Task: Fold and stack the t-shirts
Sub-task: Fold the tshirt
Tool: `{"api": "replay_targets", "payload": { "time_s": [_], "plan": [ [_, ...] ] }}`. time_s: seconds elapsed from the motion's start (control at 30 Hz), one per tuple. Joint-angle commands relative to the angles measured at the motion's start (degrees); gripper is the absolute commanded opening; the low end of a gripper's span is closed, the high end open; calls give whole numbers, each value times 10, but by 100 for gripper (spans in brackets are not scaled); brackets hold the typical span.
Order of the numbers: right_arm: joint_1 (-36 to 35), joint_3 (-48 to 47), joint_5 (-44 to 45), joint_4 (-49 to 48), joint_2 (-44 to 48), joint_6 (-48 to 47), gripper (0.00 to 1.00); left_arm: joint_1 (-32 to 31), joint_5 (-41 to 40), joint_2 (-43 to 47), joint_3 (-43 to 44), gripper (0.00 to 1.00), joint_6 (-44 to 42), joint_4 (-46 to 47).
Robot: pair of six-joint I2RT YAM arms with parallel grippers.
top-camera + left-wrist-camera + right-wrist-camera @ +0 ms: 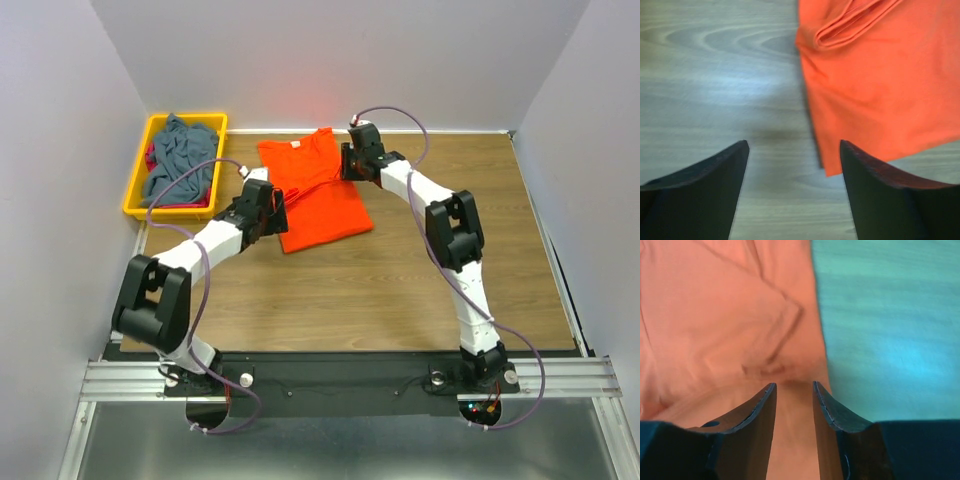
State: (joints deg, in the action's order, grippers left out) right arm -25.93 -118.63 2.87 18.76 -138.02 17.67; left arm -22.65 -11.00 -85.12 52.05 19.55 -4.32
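Folding the orange t-shirt (318, 190) looks to be the step you are in: it lies flat on the counter (400, 290) towards the far side, between your two arms, with a fold of cloth (845, 27) turned in along its left side. Your left claw (794, 145) stands wide and holds nothing, poised over bare wood just beside the shirt's near left corner. Your right claw (794, 385) is only narrowly parted over the shirt's right edge, and I see no cloth pinched in it. The grey-blue t-shirt (182, 160) sits heaped in the yellow bin (135, 200) at the far left, with red cloth (151, 157) peeping out. Next, I judge, you need each claw to take a hem corner and carry it towards the collar, keeping the edges level
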Motion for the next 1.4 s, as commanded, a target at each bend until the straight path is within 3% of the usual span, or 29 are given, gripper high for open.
{"api": "replay_targets", "payload": {
  "time_s": [0.0, 0.23, 0.4, 0.73, 1.0, 1.2, 1.37],
  "plan": [
    [-7, 84, -26, -14, 114, -4, 41, -5, 20, -53, 85, 76, -8, 8],
    [-6, 211, -46, -29, 222, -1, 42, -5, 12, -166, 194, 45, -14, -23],
    [-5, 262, -49, -35, 261, 1, 42, -4, 10, -210, 242, 41, -15, -34],
    [-4, 315, -60, -45, 287, 10, 42, 2, -79, -336, 383, 41, -50, -41],
    [-4, 353, -99, -59, 313, 26, 42, 17, -75, -435, 485, 40, -57, -40],
    [11, 385, -180, -97, 323, 55, 42, 18, -74, -391, 471, 46, -51, -10],
    [40, 420, -269, -154, 318, 85, 42, 16, -50, -239, 364, 71, -1, 13]
  ]
}}
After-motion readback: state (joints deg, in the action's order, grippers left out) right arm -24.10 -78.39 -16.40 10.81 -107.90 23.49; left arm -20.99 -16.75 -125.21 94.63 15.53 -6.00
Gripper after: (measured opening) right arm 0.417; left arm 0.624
